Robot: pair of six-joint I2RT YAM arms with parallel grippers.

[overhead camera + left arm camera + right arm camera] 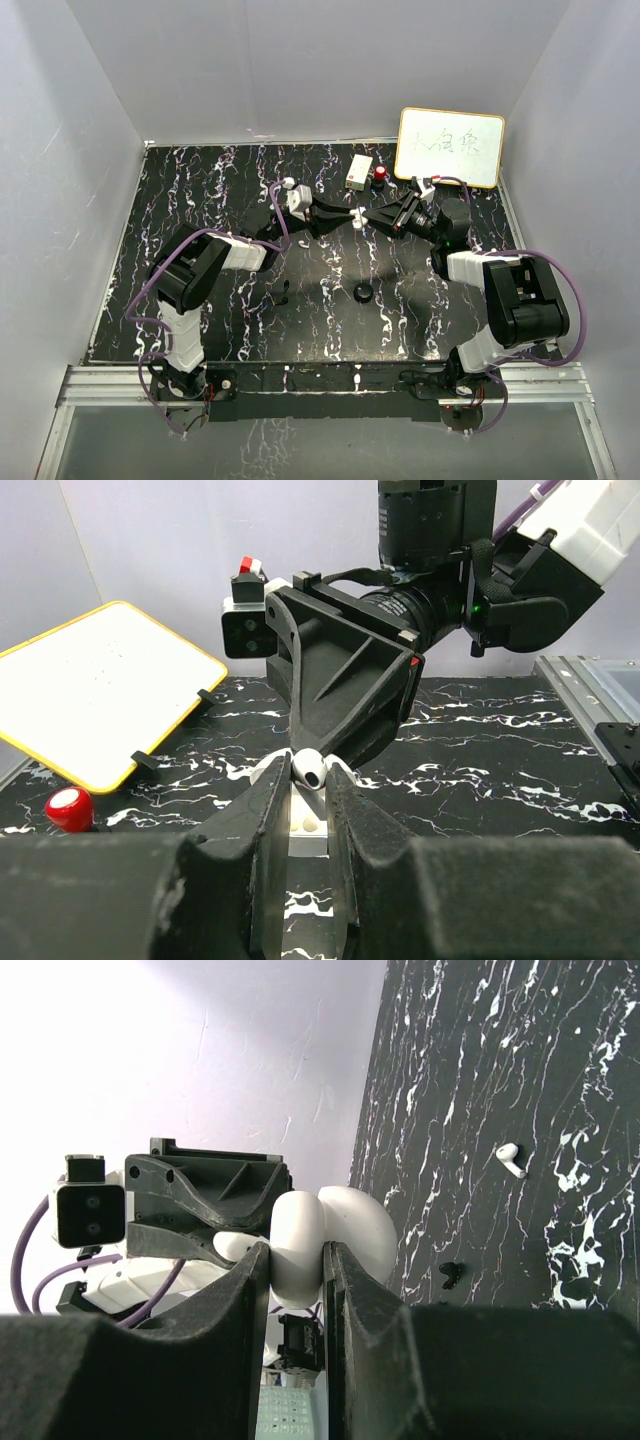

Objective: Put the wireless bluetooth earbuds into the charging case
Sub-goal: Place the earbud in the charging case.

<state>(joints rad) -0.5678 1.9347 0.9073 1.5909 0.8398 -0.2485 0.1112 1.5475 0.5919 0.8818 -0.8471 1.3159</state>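
Observation:
My left gripper is shut on a small white earbud with a dark opening, held in the air. My right gripper is shut on the open white charging case, lid swung aside. The two grippers meet tip to tip above the table's middle. The earbud sits right at the case's mouth, whose wells show between my left fingers. A second white earbud lies on the table. A tiny black stemmed earbud lies near it, also in the top view.
A black round puck lies on the black marbled table in front of the arms. A white box with a red knob and a yellow-framed whiteboard stand at the back right. Grey walls surround the table.

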